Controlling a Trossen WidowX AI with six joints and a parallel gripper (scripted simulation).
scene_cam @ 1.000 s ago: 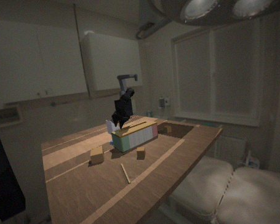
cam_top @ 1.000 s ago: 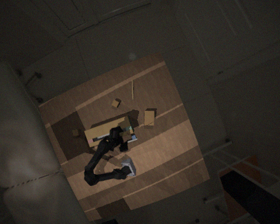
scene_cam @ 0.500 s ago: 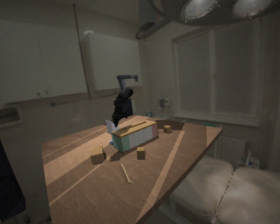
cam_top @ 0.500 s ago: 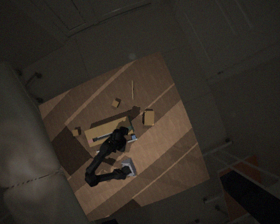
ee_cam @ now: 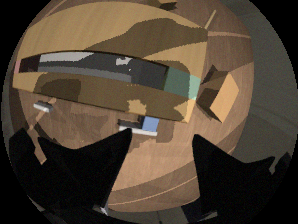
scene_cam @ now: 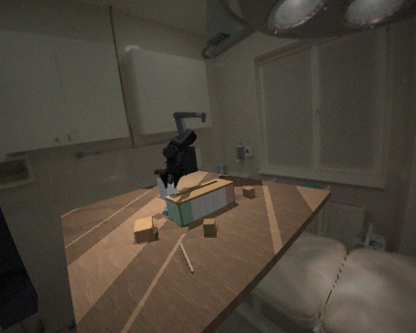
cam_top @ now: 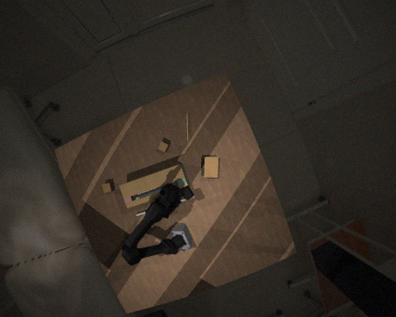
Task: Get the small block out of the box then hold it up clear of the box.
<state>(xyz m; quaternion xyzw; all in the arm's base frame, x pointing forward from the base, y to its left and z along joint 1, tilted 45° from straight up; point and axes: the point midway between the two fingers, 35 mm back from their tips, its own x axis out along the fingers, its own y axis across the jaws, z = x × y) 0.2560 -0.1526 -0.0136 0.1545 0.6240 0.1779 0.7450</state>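
Note:
The long box (cam_top: 154,185) lies in the middle of the table, with a tan top, a teal end (ee_cam: 176,86) and a pink end (scene_cam: 230,192). The open slot in its top shows as a dark strip in the wrist view (ee_cam: 100,70). A small blue block (ee_cam: 150,124) lies just outside the box's front, near the teal end, apparently on the table. My gripper (ee_cam: 163,136) (cam_top: 184,192) hangs above that spot, by the teal end of the box. Its fingers stand apart with nothing between them; the block shows just ahead of the fingertips.
A larger tan block (cam_top: 211,166) sits beyond the teal end. Two small tan cubes (cam_top: 164,145) (cam_top: 106,187) lie behind the box and by its pink end. A thin stick (cam_top: 187,127) lies further off. My arm's base (cam_top: 181,237) stands on the box's front side.

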